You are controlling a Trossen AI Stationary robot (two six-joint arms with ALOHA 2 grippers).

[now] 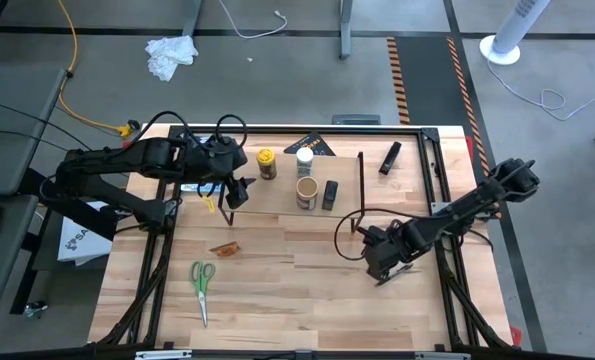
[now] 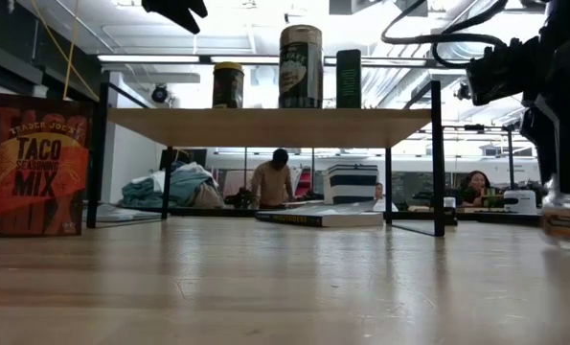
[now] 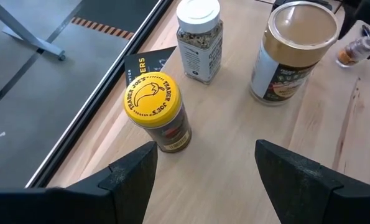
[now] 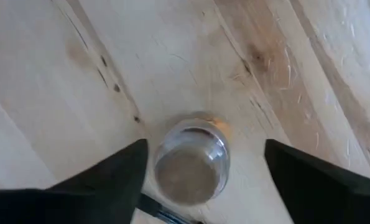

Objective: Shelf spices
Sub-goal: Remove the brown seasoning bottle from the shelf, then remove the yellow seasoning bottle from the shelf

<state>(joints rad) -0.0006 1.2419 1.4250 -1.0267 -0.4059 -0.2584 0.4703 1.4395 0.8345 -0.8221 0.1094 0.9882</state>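
The shelf (image 1: 292, 205) bears a yellow-lidded jar (image 3: 152, 109), a white-lidded jar (image 3: 199, 40), a wide tan round tin (image 3: 290, 50) and a small black tin (image 1: 329, 194), each standing on its base. My left gripper (image 3: 203, 180) hovers open above the shelf's left end, near the yellow-lidded jar. A tiny jar with brown contents (image 4: 191, 165) stands upright on the table to the right of the shelf. My right gripper (image 4: 206, 149) points down over it, open, one finger on each side with a gap to each. The orange-brown packet (image 2: 35, 168) stands upright on the table.
Green-handled scissors (image 1: 202, 285) lie near the table's front left. A black marker (image 1: 390, 157) lies at the far right, a dark book (image 1: 312, 145) behind the shelf. The black frame (image 1: 442, 200) edges the table. Bare wood spreads in front of the shelf.
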